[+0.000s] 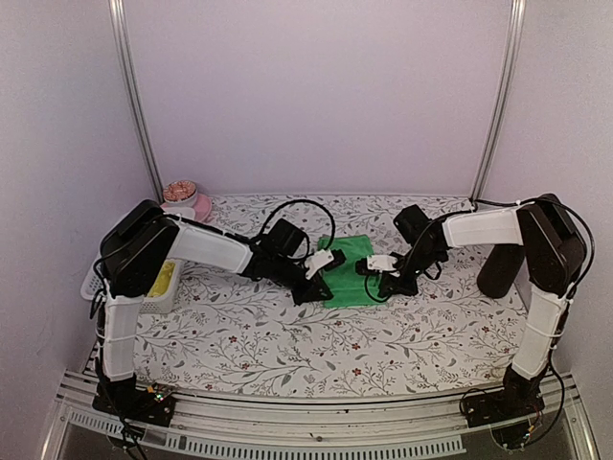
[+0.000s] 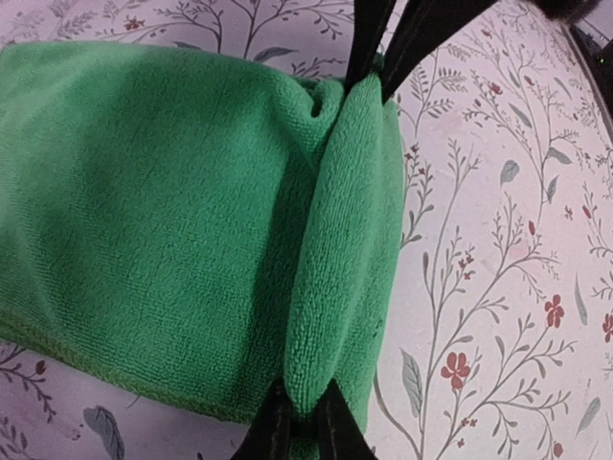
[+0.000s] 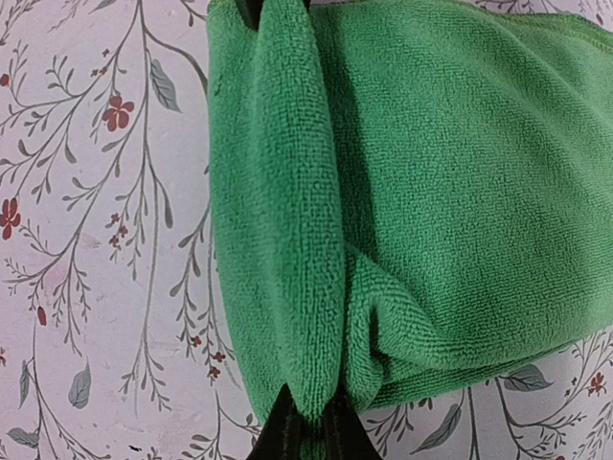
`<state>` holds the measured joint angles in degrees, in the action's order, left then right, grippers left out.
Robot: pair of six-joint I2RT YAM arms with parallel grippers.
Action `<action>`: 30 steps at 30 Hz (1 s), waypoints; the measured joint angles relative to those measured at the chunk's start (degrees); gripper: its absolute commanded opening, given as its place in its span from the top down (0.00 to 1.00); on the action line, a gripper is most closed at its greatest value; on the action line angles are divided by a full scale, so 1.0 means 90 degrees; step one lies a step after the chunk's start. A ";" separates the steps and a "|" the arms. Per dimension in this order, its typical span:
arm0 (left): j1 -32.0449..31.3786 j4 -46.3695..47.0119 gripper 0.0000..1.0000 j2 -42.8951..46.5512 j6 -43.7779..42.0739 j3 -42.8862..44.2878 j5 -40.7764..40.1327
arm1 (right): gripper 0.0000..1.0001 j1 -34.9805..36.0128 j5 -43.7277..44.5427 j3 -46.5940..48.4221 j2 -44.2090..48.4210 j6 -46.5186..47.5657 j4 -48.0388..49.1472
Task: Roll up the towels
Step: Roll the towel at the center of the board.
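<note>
Green towel (image 1: pixel 351 283): lies mid-table on the floral table cover (image 1: pixel 287 335), between my two arms. A raised fold (image 2: pixel 345 259) runs across it from one gripper to the other.
Left gripper (image 2: pixel 302 426): closed, pinching one end of that fold.
Right gripper (image 3: pixel 311 422): closed, pinching the opposite end. Each wrist view shows the other arm's fingertips at the far end.
Handling: light, soft and limp, with a plush pile and no stiffness, so I expect it to sag between grips. The pile should cling to itself and help a roll hold.
Where to hold: my call is both ends of the leading fold, a thin pinch close to the edge, so the layers stay even.
Risk: if my arms move at different paces, the roll skews. The cloth may also drag on the cover.
Yellow towel (image 1: pixel 165 278): in the white basket (image 1: pixel 161 301) at the left edge, partly behind my left arm, well apart.
Pink bowl (image 1: pixel 196 207): back left, holding something round and brownish.
Dark object (image 1: pixel 500 273): right side, beside my right arm. I can't tell what it is.
In the way: nothing on the towel itself that I can see. My own forearms crowd the centre.
</note>
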<state>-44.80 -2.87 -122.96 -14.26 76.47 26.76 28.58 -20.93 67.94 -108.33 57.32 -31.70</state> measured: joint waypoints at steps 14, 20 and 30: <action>0.0010 0.0107 0.46 0.0000 0.0121 0.0005 -0.0602 | 0.88 -0.0034 0.0250 0.0418 -0.0323 -0.0325 -0.0146; 0.0019 0.0563 0.31 0.0245 0.0206 -0.0476 -0.0962 | 0.86 -0.0053 0.0240 0.0568 -0.0449 -0.0396 -0.0267; -0.0270 0.1785 0.27 0.1564 -0.0770 -0.2254 -0.2676 | 0.86 -0.0100 0.0160 0.0886 -0.0651 -0.0398 -0.0658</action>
<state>-47.22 13.19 -108.88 -21.19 56.18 2.68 27.68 -19.49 75.92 -114.19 53.74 -37.63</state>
